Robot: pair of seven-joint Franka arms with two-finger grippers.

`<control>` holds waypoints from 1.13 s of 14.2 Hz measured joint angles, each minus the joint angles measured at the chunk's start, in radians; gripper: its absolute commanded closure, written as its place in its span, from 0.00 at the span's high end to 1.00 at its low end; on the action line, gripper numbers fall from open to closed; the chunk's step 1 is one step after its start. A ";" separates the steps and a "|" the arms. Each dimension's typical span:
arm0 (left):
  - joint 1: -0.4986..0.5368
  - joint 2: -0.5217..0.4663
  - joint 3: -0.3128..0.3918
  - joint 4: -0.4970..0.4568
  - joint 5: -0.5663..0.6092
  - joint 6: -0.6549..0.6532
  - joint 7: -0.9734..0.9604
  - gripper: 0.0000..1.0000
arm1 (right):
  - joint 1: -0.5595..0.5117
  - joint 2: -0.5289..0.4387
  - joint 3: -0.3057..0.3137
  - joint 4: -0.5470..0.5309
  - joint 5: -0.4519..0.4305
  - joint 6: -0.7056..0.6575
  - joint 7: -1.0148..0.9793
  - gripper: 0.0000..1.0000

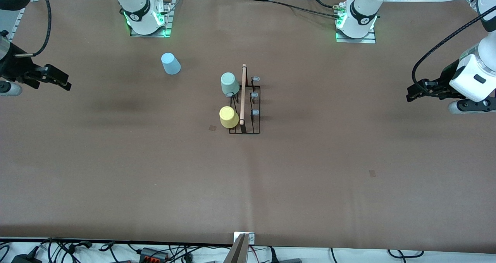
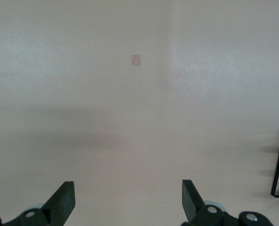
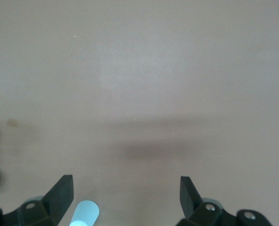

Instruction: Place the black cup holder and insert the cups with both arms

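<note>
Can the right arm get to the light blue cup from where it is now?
Probably yes. The light blue cup stands alone on the table toward the right arm's end, apart from the black cup holder. The right end effector is open and empty, with nothing between them.

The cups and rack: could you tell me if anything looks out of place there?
Yes. The blue cup stands upside down alone on the table, toward the right arm's end, while the grey-green cup and yellow cup sit on the black cup holder.
</note>
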 measured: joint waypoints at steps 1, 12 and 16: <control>0.000 0.000 0.000 0.000 0.000 0.000 0.000 1.00 | 0.000 -0.009 0.000 -0.002 0.000 0.000 -0.005 1.00; 0.000 0.000 0.000 0.000 0.000 0.000 0.000 1.00 | 0.000 -0.035 0.002 -0.012 0.000 -0.014 -0.006 1.00; 0.000 0.000 0.000 0.000 0.000 -0.001 0.000 1.00 | 0.000 -0.035 0.002 -0.012 0.000 -0.016 -0.006 1.00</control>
